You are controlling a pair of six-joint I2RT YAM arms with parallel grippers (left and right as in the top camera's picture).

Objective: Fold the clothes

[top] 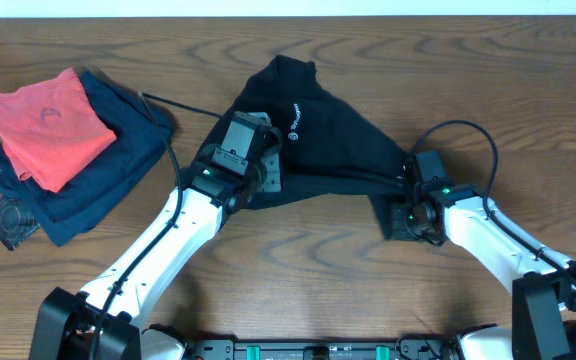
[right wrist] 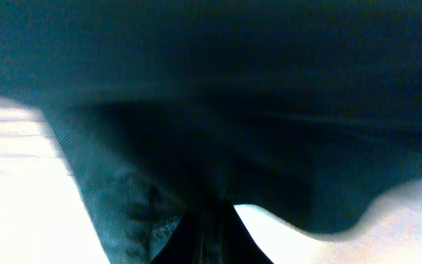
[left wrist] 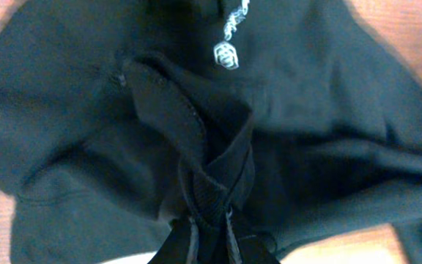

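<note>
Two grippers share one black T-shirt (top: 333,130) in the overhead view. It lies bunched into a rough triangle on the wooden table (top: 298,270), to the robot's right of the pile (top: 58,150) of folded red and navy clothes and apart from it. The shirt's long axis runs across the table, away from the pile, along a lower edge pulled into a straight line. The left gripper (top: 265,174) sits at the end of that edge nearer the pile. The right gripper (top: 406,180) sits at the far end, where a corner of cloth hangs down beside it. Each arm is thus already at its own end, and the bulk of the shirt lies beyond both sets of jaws. Any fold would, I judge, carry that edge away from the robot and over the white logo (top: 293,112). Bare wood lies on all sides except toward the pile.

From the left wrist, the left gripper (left wrist: 209,229) has its jaws drawn tight on a ridge of hem. The cloth fans out ahead of it, with the logo (left wrist: 226,54) straight in front.

From the right wrist, the picture is dark and blurred. The right gripper (right wrist: 209,236) looks narrow, with T-shirt (right wrist: 233,95) cloth gathered into it and draped across the whole view. I judge it to be gripping. Pale table (right wrist: 13,183) shows on either side below the fabric.
</note>
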